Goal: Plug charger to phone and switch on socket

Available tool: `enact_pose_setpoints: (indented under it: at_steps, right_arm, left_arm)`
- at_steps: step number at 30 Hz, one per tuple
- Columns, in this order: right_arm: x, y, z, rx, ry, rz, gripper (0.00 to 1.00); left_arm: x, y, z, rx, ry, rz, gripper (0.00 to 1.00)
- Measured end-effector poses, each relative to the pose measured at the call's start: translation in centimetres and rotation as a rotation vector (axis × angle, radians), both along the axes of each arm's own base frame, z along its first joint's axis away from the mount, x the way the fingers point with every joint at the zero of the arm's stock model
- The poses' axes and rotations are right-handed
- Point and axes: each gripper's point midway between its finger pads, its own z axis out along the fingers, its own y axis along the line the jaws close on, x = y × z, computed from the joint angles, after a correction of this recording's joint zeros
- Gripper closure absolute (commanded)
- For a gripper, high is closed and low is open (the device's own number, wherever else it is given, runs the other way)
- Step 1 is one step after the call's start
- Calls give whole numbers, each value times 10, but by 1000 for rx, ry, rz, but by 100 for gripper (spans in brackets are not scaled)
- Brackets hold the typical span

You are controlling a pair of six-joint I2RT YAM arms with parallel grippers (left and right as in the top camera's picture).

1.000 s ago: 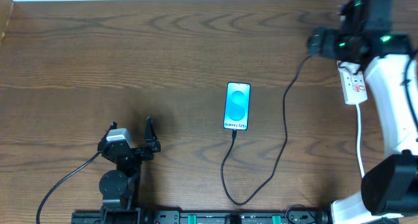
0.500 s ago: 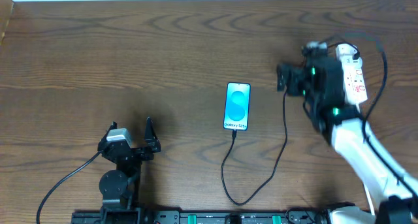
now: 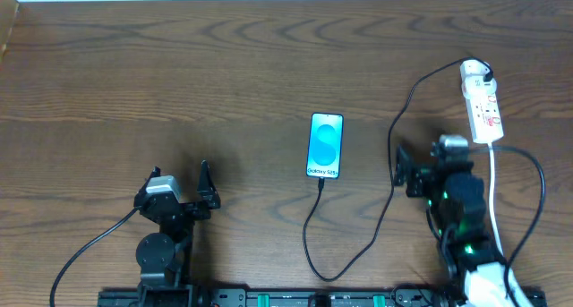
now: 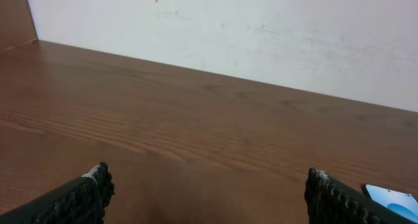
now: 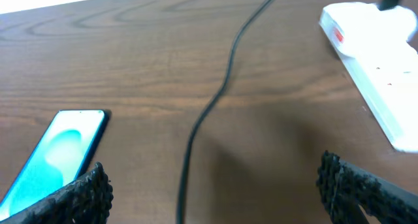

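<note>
Lying far right on the brown wooden table (image 3: 179, 65), the narrow white power strip with red marks (image 3: 484, 106) has its long axis almost front to back, and the thin black charger cable (image 3: 391, 132) runs from its far end to the slim blue-screen phone (image 3: 325, 146) mid-table. The right gripper (image 3: 423, 164), jaws wide apart and empty, has the strip ahead and to its right. I judge it nearer for the switch than the left gripper (image 3: 179, 182), which is also wide apart.

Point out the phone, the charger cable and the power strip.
phone (image 3: 326, 146), overhead view, middle of its blue screen.
charger cable (image 5: 228, 64), right wrist view, midway along the black cord.
power strip (image 3: 484, 110), overhead view, middle of its white body.
</note>
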Motion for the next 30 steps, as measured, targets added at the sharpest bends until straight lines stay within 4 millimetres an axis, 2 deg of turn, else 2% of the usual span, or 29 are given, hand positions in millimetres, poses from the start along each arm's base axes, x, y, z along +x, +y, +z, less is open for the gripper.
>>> enact_pose_setpoints:
  at_steps: [8, 19, 30]
  right_arm:
    - [-27, -12, -5, 0, -76, -37, 1]
    - [-43, -29, 6, 0, -120, -93, 1]
    - [-44, -42, 45, -69, -289, -118, 1]
  left_arm:
    - [0, 0, 0, 0, 0, 0, 5]
    - [0, 0, 0, 0, 1, 0, 5]
    - [0, 0, 0, 0, 0, 0, 5]
